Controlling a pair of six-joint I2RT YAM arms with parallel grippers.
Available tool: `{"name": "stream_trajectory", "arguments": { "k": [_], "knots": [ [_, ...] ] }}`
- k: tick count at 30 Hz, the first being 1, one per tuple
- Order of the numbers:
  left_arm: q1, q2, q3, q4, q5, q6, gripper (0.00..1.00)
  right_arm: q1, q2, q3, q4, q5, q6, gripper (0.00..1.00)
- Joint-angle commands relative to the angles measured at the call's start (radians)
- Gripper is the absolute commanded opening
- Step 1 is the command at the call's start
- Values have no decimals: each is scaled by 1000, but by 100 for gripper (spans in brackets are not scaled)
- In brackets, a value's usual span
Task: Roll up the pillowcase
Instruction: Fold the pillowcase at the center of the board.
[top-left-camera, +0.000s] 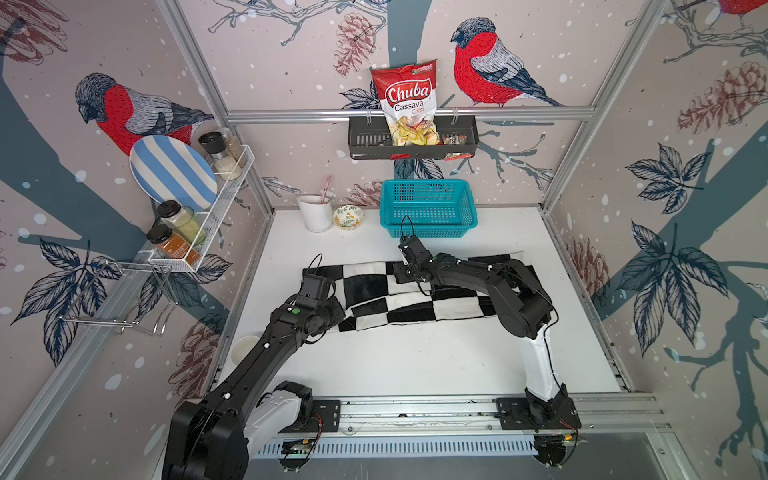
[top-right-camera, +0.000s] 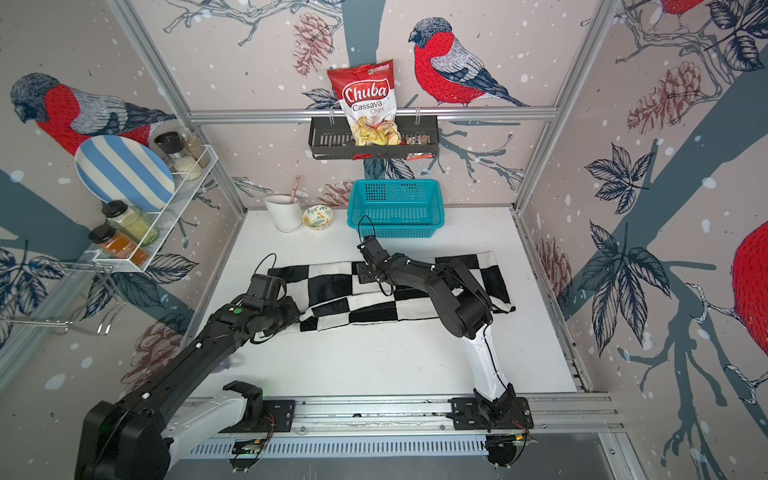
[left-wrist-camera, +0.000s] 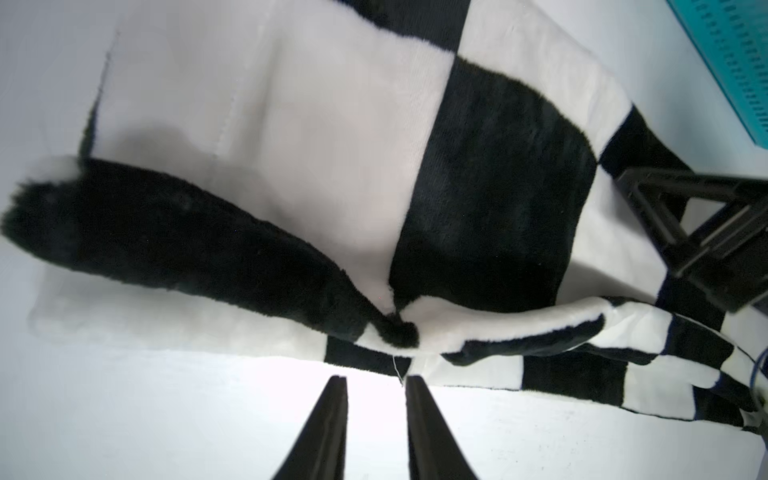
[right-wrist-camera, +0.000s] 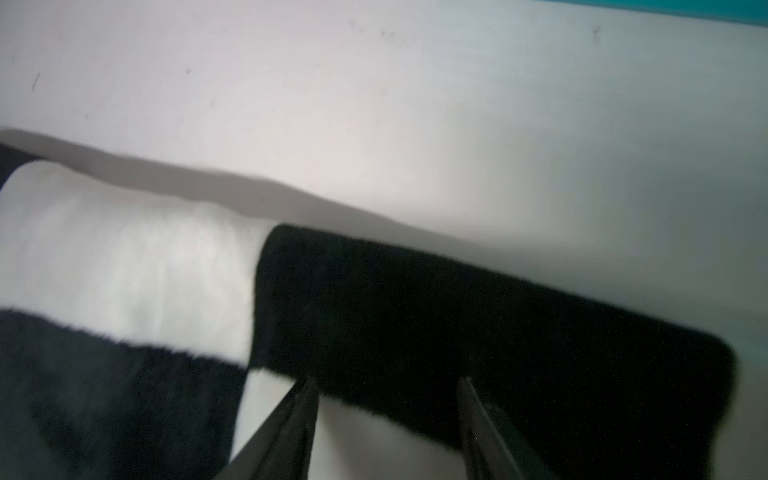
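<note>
Two empty grippers we find at the part-rolled pillowcase (top-left-camera: 368, 291) before the teal basket (top-left-camera: 428, 227): left gripper (left-wrist-camera: 376, 379) narrowly parted beside its hem, right gripper (right-wrist-camera: 387, 380) wider over it, apparently poised to grasp.

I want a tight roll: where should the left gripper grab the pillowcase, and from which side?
Grip the pillowcase at its near, left-end hem, coming low from the robot's side: the left gripper faces that thick, part-rolled edge on the table.
</note>
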Motion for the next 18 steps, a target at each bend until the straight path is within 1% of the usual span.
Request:
{"name": "stream_trajectory", "arguments": {
  "k": [1,3,6,9,11,14,18],
  "knots": [
    [-2,35,41,27,-88,5,31,30,-74,-66,-14,27,-6,59],
    [4,111,74,102,-118,26,32,51,-107,-118,-8,10,5,59],
    [18,247,128,182,-114,48,32,78,-135,-186,4,11,15,59],
    [20,364,154,197,-119,60,30,99,-153,-221,-21,18,38,58],
    [19,389,136,203,-125,56,30,127,-198,-263,-27,44,60,58],
    [28,371,83,218,-146,36,30,176,-290,-356,-26,62,115,59],
    [55,348,23,182,-151,-5,29,255,-384,-475,-28,58,203,58]
  ]
}}
